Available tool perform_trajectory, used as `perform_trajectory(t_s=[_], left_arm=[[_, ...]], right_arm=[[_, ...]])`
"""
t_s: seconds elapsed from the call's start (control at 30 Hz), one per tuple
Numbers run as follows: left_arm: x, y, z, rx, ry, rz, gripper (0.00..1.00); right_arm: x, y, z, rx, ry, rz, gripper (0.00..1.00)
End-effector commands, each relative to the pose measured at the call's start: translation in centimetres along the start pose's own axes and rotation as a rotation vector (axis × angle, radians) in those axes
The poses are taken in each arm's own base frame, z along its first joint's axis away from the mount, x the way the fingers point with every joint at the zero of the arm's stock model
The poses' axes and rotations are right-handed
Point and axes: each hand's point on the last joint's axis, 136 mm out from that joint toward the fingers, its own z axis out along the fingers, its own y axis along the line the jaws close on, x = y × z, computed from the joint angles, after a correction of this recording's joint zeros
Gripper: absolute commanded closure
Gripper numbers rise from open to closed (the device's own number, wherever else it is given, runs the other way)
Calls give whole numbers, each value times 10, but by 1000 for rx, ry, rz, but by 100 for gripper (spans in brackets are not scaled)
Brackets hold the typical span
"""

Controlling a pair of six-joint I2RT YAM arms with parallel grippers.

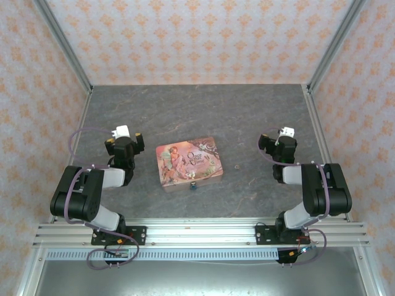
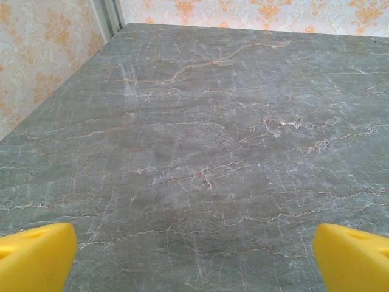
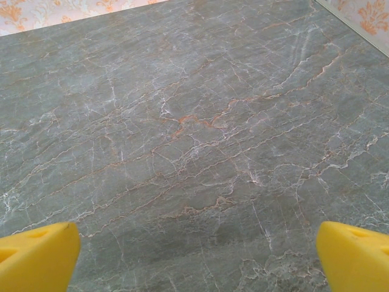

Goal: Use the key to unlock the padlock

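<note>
Matt stone look, printed sheen, smooth plastic.
The table [image 1: 247, 123] had a matt grey marble pattern with pale and rust-coloured veins. The tin [image 1: 188, 161] bore a pink printed picture with a slight sheen. The padlock [image 1: 192, 184] looked dark and painted. The fingers [image 2: 36, 255] of the left gripper [image 2: 194, 255] and right gripper [image 3: 197, 255] were smooth yellow plastic. The rail [image 1: 197, 231] was ribbed pale metal.

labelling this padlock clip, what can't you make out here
- The padlock, top view: too small to tell whether its shackle is shut or which way the keyhole faces.
- Whether a key lies by the padlock at the pink tin's near edge: too small to tell in the top view.
- The left gripper and right gripper, wrist views: the bottom edge cuts off the yellow fingers below their tips.
</note>
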Motion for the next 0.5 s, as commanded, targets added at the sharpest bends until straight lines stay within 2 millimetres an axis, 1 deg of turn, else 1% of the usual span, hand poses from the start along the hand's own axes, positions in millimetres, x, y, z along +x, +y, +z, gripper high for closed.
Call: perform_trajectory(t_s=[0.0,0.17,0.23,0.27,0.33,0.4,0.47], left_arm=[[-7,-3,1,2,-14,19,0],[-7,-4,0,7,-16,19,0],[-11,-5,-3,20,-21,23,0],[-17,-4,-8,22,-23,24,0],[-35,4,-22,5,-42,9,0],[-57,8,-39,12,-59,-26,0],[-74,3,-54,64,-55,-68,0]], right_arm=[[-14,0,1,13,-42,-1,1],[-15,0,1,11,-47,0,1],[-20,-1,-2,19,-49,4,1],[-27,-2,-6,30,-52,10,1],[-39,-2,-15,41,-49,10,1],[-51,0,-26,34,-43,14,1],[-55,2,-36,24,-1,31,1]])
